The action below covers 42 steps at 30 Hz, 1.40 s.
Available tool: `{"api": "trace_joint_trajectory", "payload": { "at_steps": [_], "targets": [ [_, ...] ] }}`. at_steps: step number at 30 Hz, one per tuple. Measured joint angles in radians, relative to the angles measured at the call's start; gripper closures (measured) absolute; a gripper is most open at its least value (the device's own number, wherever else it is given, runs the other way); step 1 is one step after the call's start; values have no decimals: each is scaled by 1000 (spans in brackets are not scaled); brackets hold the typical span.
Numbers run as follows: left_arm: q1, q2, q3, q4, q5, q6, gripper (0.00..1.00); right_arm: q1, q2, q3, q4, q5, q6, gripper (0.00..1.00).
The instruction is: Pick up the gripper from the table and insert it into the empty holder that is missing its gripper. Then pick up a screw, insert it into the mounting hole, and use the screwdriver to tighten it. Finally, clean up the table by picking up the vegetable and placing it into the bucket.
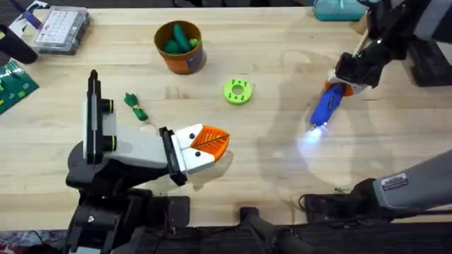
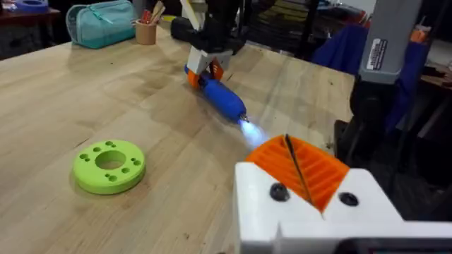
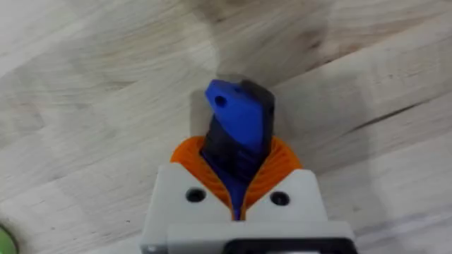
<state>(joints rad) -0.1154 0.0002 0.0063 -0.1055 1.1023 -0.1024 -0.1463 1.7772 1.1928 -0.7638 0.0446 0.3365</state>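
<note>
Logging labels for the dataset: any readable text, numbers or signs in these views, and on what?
Nothing can be read.
White label on the right arm: print too small.
Same label in the left wrist view: blurred lines, unreadable.
Clear parts box: printed sheet inside, too small.
Blue screwdriver: no markings visible.

No text can be read with certainty. A white label with dark print is seen on the grey arm segment (image 1: 394, 182) at the lower right of the overhead view, and again on the grey arm (image 2: 376, 53) at the upper right of the left wrist view; its characters are too small to make out.
</note>
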Motion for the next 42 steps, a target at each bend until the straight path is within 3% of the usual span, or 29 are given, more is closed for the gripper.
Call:
{"api": "trace_joint_trajectory", "payload": {
  "at_steps": [8,22,35,42],
  "targets": [
    [0,0,0,0,0,0,988,0,-158,9,-12,4,-44,974],
    [0,0,0,0,0,0,988,0,-356,170,-58,-9,-250,974],
    [0,0,0,0,0,0,988,7,-562,235,-38,-306,-415,974],
    [0,0,0,0,0,0,988,138,-614,238,64,-407,-423,974]
  ]
}}
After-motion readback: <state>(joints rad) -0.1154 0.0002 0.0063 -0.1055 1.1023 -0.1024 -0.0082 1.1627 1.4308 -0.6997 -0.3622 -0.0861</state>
